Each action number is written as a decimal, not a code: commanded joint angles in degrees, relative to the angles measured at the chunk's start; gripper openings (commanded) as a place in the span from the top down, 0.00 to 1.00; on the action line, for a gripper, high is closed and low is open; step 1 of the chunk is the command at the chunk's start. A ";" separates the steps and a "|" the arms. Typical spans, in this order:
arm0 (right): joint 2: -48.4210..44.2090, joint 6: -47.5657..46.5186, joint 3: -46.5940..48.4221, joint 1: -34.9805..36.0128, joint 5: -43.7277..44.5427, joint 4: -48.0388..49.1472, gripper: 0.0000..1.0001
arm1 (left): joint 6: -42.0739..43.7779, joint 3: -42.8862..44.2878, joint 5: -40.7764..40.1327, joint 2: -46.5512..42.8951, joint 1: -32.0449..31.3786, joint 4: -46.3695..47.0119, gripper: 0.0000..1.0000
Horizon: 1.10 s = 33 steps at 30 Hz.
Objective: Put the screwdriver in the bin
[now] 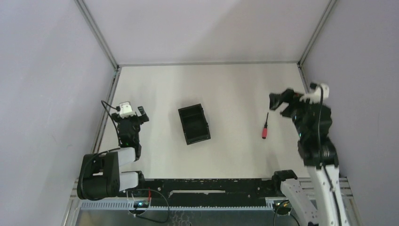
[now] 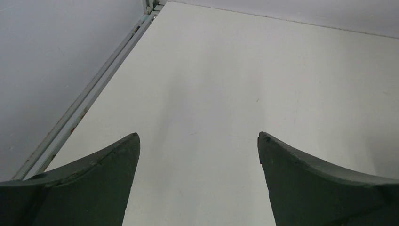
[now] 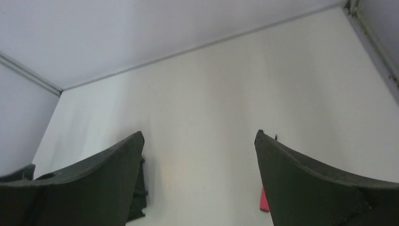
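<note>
The screwdriver (image 1: 265, 128), red-handled with a short dark shaft, lies on the white table right of centre. The black bin (image 1: 194, 124) stands near the middle, empty. My right gripper (image 1: 278, 104) is open and raised just beyond and right of the screwdriver. In the right wrist view a sliver of the red handle (image 3: 263, 200) shows beside the right finger and an edge of the bin (image 3: 138, 193) behind the left finger, with nothing between the open jaws (image 3: 198, 141). My left gripper (image 1: 141, 114) rests open at the table's left, its jaws (image 2: 198, 141) over bare table.
Grey walls enclose the table (image 1: 226, 84) on three sides, with metal frame rails (image 1: 108, 99) along the left and right edges. The right wall stands close behind the right arm (image 1: 315, 136).
</note>
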 commanded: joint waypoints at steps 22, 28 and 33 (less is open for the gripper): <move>71.16 -4.02 17.43 -3.76 0.94 -17.88 0.32 | 0.92 0.75 -0.17 0.04 -0.19 2.27 0.00; 74.65 -4.79 15.35 -3.91 0.80 -14.82 0.52 | 0.93 0.77 -0.11 0.06 -0.22 2.27 0.00; 73.52 -6.40 16.67 -4.03 2.13 -17.39 1.00 | 0.93 0.80 -0.12 0.08 -0.24 2.27 0.00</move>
